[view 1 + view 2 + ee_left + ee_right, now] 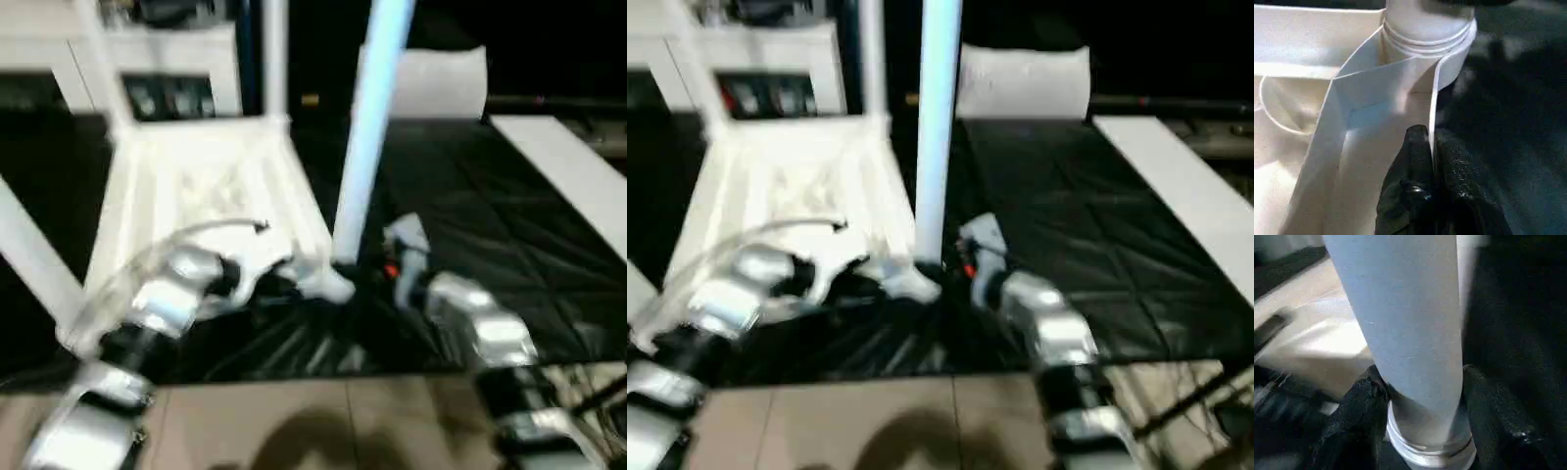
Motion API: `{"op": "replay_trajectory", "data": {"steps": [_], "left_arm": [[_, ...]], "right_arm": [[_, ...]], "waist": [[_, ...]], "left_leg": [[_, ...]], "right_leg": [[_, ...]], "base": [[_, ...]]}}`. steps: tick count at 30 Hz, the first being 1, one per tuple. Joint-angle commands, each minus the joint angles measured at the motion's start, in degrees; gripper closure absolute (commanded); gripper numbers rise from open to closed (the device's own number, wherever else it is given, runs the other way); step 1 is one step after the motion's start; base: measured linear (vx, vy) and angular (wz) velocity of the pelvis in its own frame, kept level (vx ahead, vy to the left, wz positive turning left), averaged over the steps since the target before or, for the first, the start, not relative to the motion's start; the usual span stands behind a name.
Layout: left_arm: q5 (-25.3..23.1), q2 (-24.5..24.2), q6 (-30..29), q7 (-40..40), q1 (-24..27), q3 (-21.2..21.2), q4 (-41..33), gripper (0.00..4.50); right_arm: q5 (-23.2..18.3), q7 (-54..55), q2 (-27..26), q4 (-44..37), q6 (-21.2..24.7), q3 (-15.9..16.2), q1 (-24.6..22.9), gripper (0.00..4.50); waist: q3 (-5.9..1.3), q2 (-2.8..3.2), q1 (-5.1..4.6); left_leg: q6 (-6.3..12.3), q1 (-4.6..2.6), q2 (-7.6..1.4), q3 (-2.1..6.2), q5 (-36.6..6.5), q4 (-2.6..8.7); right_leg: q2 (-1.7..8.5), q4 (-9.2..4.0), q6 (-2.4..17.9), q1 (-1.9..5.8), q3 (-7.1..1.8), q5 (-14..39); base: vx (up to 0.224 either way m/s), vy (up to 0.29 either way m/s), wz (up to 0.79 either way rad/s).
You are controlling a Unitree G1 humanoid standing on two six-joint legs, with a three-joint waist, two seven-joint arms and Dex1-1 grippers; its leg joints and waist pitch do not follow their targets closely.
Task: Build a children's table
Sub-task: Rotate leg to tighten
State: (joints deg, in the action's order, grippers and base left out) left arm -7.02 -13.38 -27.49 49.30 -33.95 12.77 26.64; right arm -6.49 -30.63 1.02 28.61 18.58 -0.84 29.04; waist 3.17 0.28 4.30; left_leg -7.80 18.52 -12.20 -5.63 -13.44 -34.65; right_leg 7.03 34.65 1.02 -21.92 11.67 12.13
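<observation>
**Leg standing in near corner socket, both grippers on the table**

Lying upside down on the black-covered work table point(470, 196): the children's table point(211, 186), ribbed underside facing up, occupying the left half of the head views. Showing at far left as a slanted white bar, probably another leg point(34, 259), though too blurred to be sure. Rising from a far corner, a further leg point(274, 54).

Reaching in from the lower left: the left gripper point(1431, 161), its two black fingers point(1410, 166) pinching the thin upright side wall of the table top, one finger on each face, just beside the round corner socket point(1449, 58). Sitting in that socket, the threaded base of a leg.

Standing upright at centre, at the near right corner of the table top: the long tapered leg point(367, 137), bluish in this light, running out of the top of the head views.

Closing around the bottom of that leg, just above its ringed collar: the right gripper point(1425, 401), one black finger point(1352, 421) on each side, both touching the tube. Silver right forearm point(485, 333) coming in from the lower right.

Resting farther right on the black cover, well apart from the table: a long white board point(573, 171). Standing behind, at the far edge: a white block point(431, 78). Showing at upper left background: a white cabinet point(147, 59).
</observation>
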Motion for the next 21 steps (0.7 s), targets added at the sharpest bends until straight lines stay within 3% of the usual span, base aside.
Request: {"op": "replay_trajectory", "data": {"steps": [1,2,3,4,5,8,11,13,14,16,19,21], "left_arm": [[0.47,5.40,-1.05,-8.87,-2.23,-0.64,-2.25,4.50],[0.43,5.55,-1.11,-9.18,-2.24,-0.70,-2.26,4.50],[0.52,6.29,-1.56,-10.33,-2.21,-0.98,-2.52,4.50],[0.47,6.50,-1.71,-10.80,-2.20,-1.03,-2.69,4.50],[0.33,6.67,-2.01,-11.20,-2.22,-1.09,-2.91,4.50],[0.09,6.47,-2.05,-11.00,-2.23,-1.19,-3.23,4.50],[0.23,3.95,-0.32,-6.99,-1.55,-0.20,-4.36,4.50],[0.39,2.65,0.02,-5.16,-1.02,0.53,-4.91,4.50],[0.49,1.51,1.01,-3.50,-0.57,1.22,-5.22,4.50],[0.88,-0.60,2.16,-0.45,0.34,2.01,-5.79,4.50],[1.32,-4.66,5.91,5.66,1.73,3.57,-6.36,4.50],[1.78,-5.75,6.68,7.65,2.03,3.83,-6.18,4.50]], "right_arm": [[-1.30,1.46,-6.99,4.33,1.53,4.46,0.56,2.51],[-1.29,1.79,-7.15,4.50,1.51,4.34,0.63,2.51],[-0.62,4.30,-7.87,5.54,0.87,3.59,1.10,2.51],[-1.02,4.29,-8.25,5.68,0.36,3.04,1.15,2.51],[-1.50,4.03,-8.61,5.44,-0.27,2.50,1.05,2.16],[-1.26,3.48,-8.32,4.31,-1.80,2.59,0.40,1.79],[-1.80,0.83,-6.37,1.55,-3.51,2.22,-1.52,1.46],[-1.97,-0.04,-5.11,1.12,-4.64,1.94,-2.12,1.24],[-2.39,-1.25,-4.11,0.48,-5.50,1.63,-2.68,1.24],[-3.02,-3.92,-1.68,-1.20,-6.51,1.21,-3.88,1.00],[-4.42,-10.31,3.61,-4.10,-7.63,0.63,-5.84,0.78],[-4.13,-12.27,5.71,-4.13,-7.96,0.71,-6.18,0.49]], "waist": [[-3.32,0.24,-0.26],[-3.32,0.24,-0.26],[-3.04,-0.13,-1.03],[-3.09,-0.07,-1.22],[-3.14,-0.12,-1.37],[-3.37,-0.12,-1.31],[-3.59,-0.30,-0.97],[-4.11,-0.31,-0.77],[-4.11,-0.31,-0.77],[-4.14,-0.12,-0.48],[-3.95,-0.17,-0.37],[-3.81,-0.11,-0.41]], "left_leg": [[0.24,1.86,-0.39,-1.09,-10.05,4.77],[0.24,1.86,-0.39,-1.09,-10.05,4.77],[0.81,1.54,-0.12,-1.35,-14.75,5.00],[1.23,1.37,-0.10,-1.29,-15.89,5.14],[1.57,1.48,-0.15,-1.31,-15.93,5.20],[2.66,1.78,-0.42,-1.52,-13.42,5.43],[3.51,1.51,-0.50,-1.99,-10.86,5.29],[4.38,2.32,-0.51,-2.06,-4.89,5.05],[4.38,2.32,-0.51,-2.06,-4.89,5.05],[6.00,2.25,-0.56,-2.36,-0.68,4.67],[6.72,2.21,-0.51,-2.58,-2.48,4.69],[6.26,2.08,-0.62,-2.68,-3.90,4.83]], "right_leg": [[2.92,-6.26,2.32,3.80,-3.60,22.84],[2.92,-6.26,2.32,3.80,-3.60,22.84],[2.28,-6.48,3.65,3.08,-3.63,23.76],[2.28,-6.55,4.14,3.02,-3.82,23.76],[2.26,-6.49,4.31,3.08,-3.98,23.25],[2.14,-5.94,6.03,3.11,-4.92,19.16],[2.27,-5.68,7.34,2.76,-5.54,16.99],[2.22,-4.60,8.82,3.30,-5.96,11.12],[2.22,-4.60,8.82,3.30,-5.96,11.12],[2.03,-3.93,11.07,3.07,-6.21,5.32],[1.93,-4.19,11.40,3.05,-6.29,6.46],[1.90,-4.39,11.26,2.92,-6.33,8.35]], "base": [[0.000,0.000,0.00],[0.000,0.000,0.00],[0.000,0.000,0.00],[0.000,0.000,0.00],[0.000,0.000,0.00],[0.000,0.000,0.00],[0.000,0.000,0.00],[0.000,0.000,0.00],[0.000,0.000,0.00],[0.000,0.000,0.00],[0.000,0.000,0.00],[0.000,0.000,0.00]]}}
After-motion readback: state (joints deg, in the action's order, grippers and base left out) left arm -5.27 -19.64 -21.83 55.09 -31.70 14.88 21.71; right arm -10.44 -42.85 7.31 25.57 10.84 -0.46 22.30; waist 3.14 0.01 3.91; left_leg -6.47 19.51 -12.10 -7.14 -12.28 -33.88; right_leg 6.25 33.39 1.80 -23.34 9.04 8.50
